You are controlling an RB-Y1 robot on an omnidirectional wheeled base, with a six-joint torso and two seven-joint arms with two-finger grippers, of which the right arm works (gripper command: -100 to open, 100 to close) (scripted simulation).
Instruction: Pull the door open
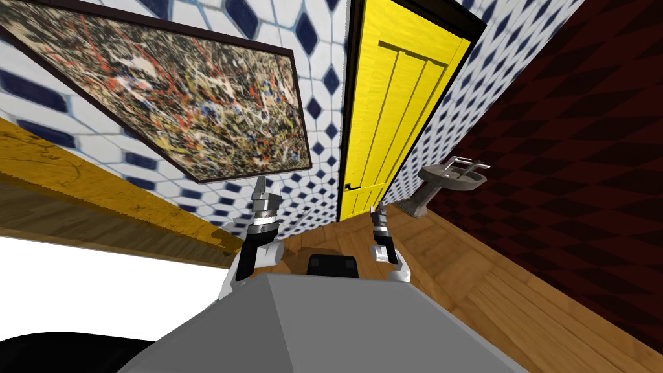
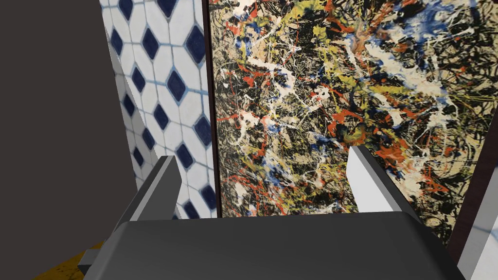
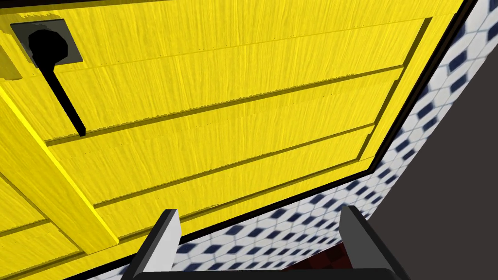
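Standing about a third of the view's width apart, the two grey fingers [image 3: 168, 236] of the right gripper [image 3: 258, 213] are spread wide and hold nothing. Between their tips shows the edge of a yellow panelled door [image 3: 233, 97], its dark frame [image 3: 311, 192], and a strip of white wall tiled with navy diamonds [image 3: 301, 228]. The door's face spreads out ahead of the fingers without touching them. Its black lever handle [image 3: 63, 97] hangs from a round black hub on a grey plate [image 3: 46, 41], well apart from the gripper and outside the gap between the fingers. From the head camera, the right gripper [image 1: 375, 210] is low in front of the door [image 1: 395, 110], near its bottom corner, and the handle [image 1: 349, 188] is a small dark mark just ahead of it and toward the robot's left. The left gripper [image 1: 265, 191] is raised beside the tiled wall [image 1: 317, 78], clear of the door, with its fingers [image 2: 362, 175] likewise wide apart and empty. To the right, a grey pedestal sink [image 1: 453, 175] stands on the wooden floor [image 1: 505, 291] against a dark red checked wall [image 1: 583, 162].
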